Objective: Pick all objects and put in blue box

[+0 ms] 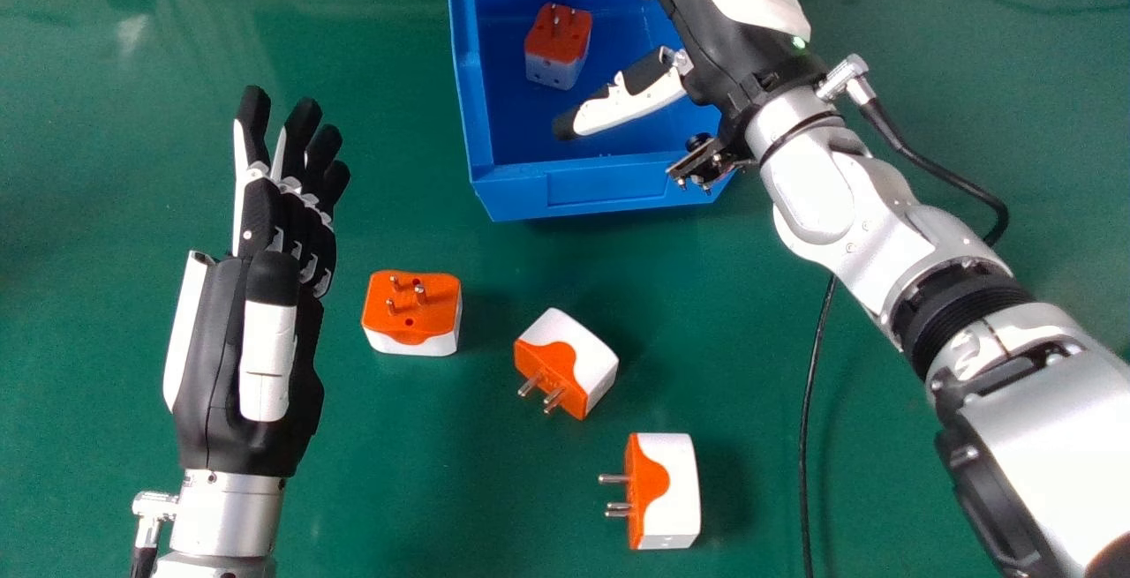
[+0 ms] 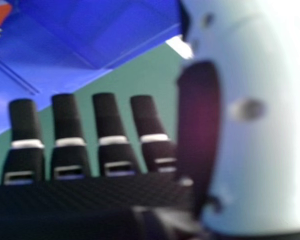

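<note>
Black and white, our left hand (image 1: 252, 313) is at the left of the frame, fingers fairly straight, grasping nothing. Rightward, we see a hard, smooth orange-and-white adapter (image 1: 412, 304), then the blue box (image 1: 521, 198) at top centre (its far end is cut off) with a boxed adapter (image 1: 558, 47) inside. Below are a tilted adapter (image 1: 574, 357) and a lower adapter (image 1: 669, 490) with metal pins. Our right hand (image 1: 706, 40), fingers partly bent and empty, hides the box's right side.
</note>
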### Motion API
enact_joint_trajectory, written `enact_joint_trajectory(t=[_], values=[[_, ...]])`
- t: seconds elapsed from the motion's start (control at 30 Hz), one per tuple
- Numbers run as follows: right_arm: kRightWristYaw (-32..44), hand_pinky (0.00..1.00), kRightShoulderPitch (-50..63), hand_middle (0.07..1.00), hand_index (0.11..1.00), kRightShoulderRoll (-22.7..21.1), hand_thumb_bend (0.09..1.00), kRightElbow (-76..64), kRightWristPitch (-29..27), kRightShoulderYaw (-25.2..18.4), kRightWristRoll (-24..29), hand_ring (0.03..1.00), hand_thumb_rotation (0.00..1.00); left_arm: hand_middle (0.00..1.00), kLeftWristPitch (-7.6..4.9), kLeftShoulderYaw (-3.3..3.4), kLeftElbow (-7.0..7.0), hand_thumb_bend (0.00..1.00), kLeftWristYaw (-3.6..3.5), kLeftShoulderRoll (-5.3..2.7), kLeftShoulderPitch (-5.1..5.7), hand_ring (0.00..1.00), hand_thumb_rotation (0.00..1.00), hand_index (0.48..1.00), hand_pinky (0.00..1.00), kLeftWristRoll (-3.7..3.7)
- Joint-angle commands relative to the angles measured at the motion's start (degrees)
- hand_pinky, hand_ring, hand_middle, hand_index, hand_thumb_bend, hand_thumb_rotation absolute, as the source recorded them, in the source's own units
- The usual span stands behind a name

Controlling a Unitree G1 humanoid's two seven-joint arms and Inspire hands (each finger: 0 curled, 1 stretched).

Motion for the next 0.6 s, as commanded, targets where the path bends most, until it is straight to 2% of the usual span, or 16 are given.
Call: enact_joint_trajectory(t=[0.0,0.37,0.57], values=[[-0.9,0.68,-2.7,0.775,0.772,-1.1,0.975,-1.5,-1.5,-0.2,0.5,0.742,0.16,1.00,-0.65,0.11,-0.57,0.87,-0.07,-0.09,-0.37,0.99,0.91,0.986,0.99,-0.08],[-3.2,0.68,0.9,0.776,0.774,-2.6,0.973,-4.8,-7.9,-1.6,2.3,0.743,0.17,1.00,-1.45,0.34,-0.28,0.87,-0.15,0.01,-0.26,1.00,0.91,0.987,0.99,0.23],[-4.7,0.64,6.9,0.758,0.761,-4.7,0.975,-12.2,-14.0,-4.3,4.3,0.716,0.17,1.00,-1.51,0.54,0.40,0.87,-0.63,0.11,-0.50,1.00,0.90,0.990,0.99,-0.15]])
